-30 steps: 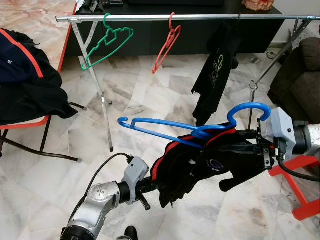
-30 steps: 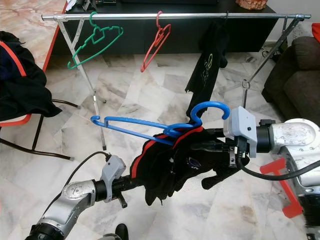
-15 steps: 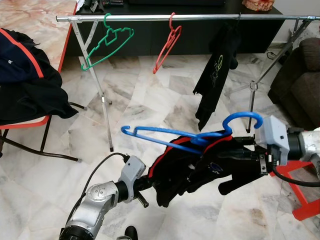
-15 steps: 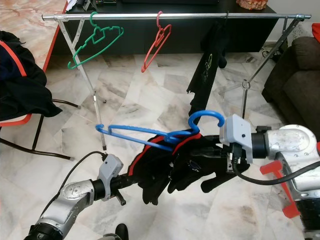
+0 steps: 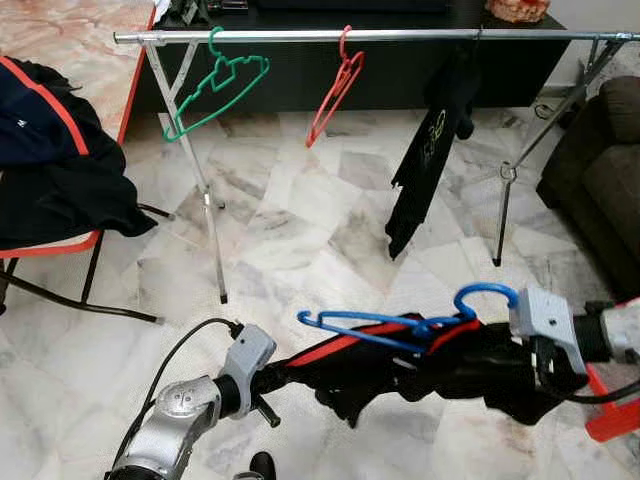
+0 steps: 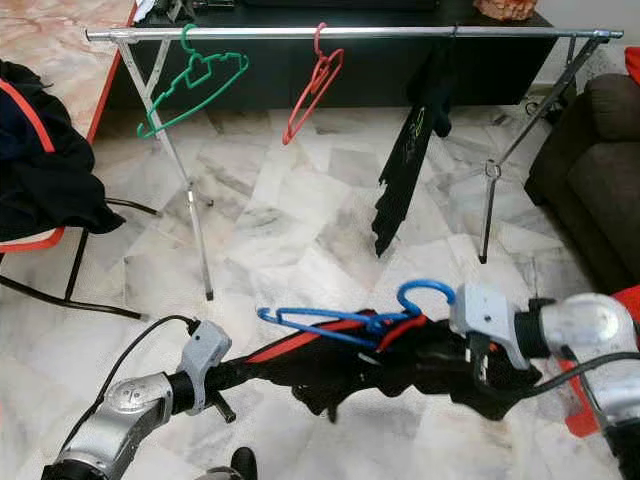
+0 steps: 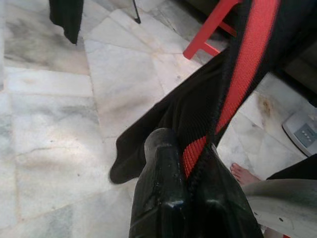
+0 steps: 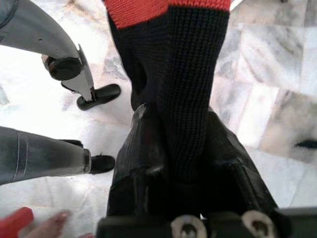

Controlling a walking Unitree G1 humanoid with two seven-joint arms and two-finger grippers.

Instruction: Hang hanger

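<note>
Left gripper point(image 7: 190, 163) clamped on black-red garment point(image 5: 400, 365) at lower centre, right gripper point(image 8: 173, 148) clamped on its other end, blue hanger point(image 5: 400, 325) threaded in it, rail point(image 5: 350, 36) with green hanger point(image 5: 215, 90) and red hanger point(image 5: 335, 85) along the top.

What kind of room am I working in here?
Most likely a home living room: polished marble floor, a dark sofa on the right, and a metal clothes rack holding a green hanger and a red hanger.

Grey-veined marble floor point(image 5: 300, 230), dark sofa point(image 5: 600, 190), red-framed chair point(image 5: 60, 250).
</note>
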